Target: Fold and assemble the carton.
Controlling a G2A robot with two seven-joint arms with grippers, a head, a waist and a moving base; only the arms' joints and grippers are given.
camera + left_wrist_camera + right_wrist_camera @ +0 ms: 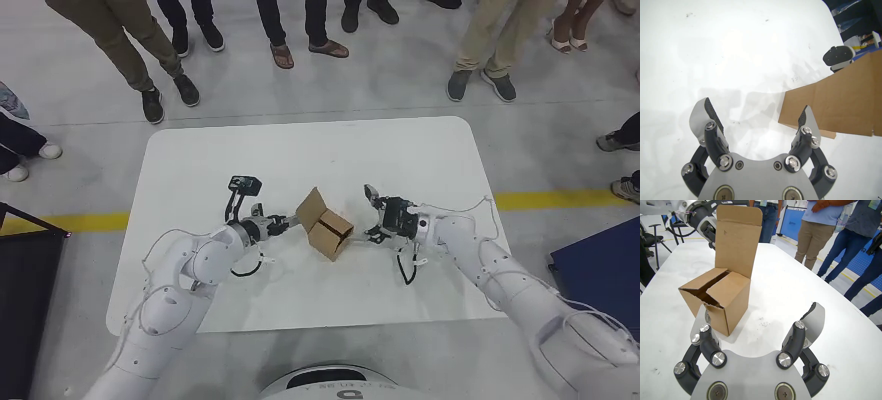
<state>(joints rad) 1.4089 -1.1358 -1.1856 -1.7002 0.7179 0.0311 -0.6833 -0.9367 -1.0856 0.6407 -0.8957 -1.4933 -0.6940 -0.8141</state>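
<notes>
The left tool [756, 113] stands wide open and empty, low over the white rounded surface [200, 170], just beside the edge of the tall lid flap [737, 243]; the small brown corrugated-cardboard carton [326, 228] sits upright near the middle of the surface, between the two arms, its two short top flaps folded roughly inward with a gap between them, one edge ragged, the lid flap upright on the side toward the left arm; the right tool [759, 315] is likewise spread wide and holds nothing, low at the carton's near corner; whether it touches the cardboard I cannot tell; the carton looks light and hollow, so it would likely slide or tip under a one-sided push — better, I judge, to brace a wall with one tool while the other takes the lid flap near its free rounded edge; the board seems stiff across panels but weak at creases and the torn edge — a gentle pinch should do
</notes>
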